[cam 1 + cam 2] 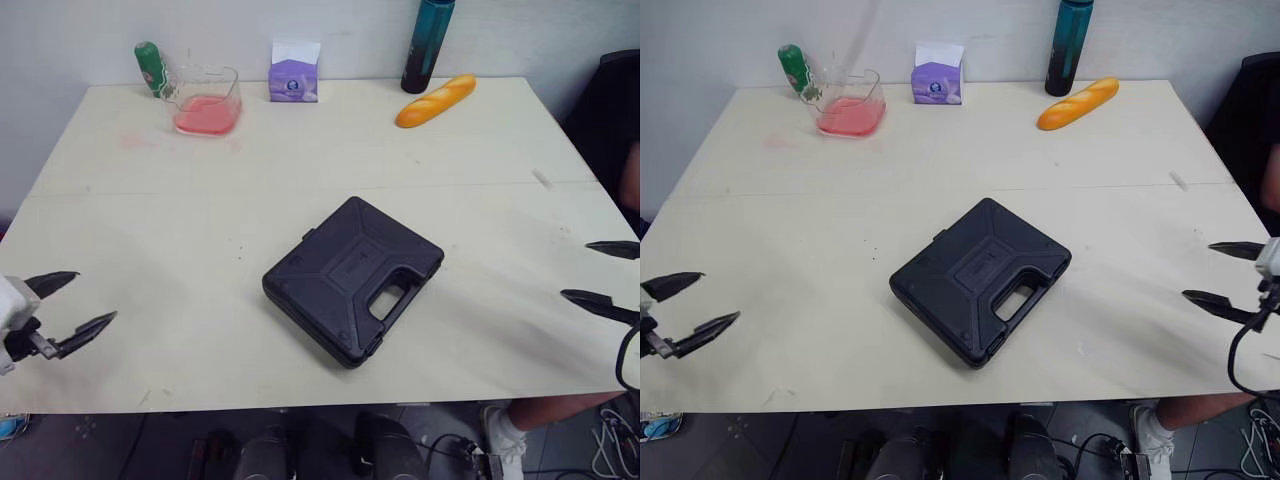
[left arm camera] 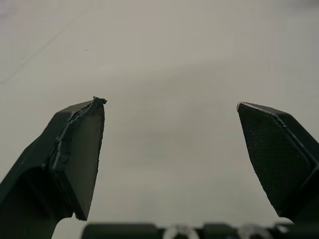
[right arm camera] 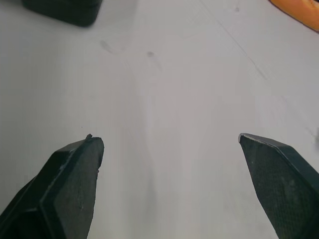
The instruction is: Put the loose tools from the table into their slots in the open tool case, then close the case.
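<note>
Two pairs spread wide, empty — left fingers (image 1: 88,331), right fingers (image 1: 592,299); moulded black plastic tool case (image 1: 340,275) lies shut.

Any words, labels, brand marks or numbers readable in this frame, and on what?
No text reads clearly.
purple box: round logo on its front, too blurred to read.
green bottle: label too small to read.
tool case: moulded centre panel, no legible lettering.
</note>
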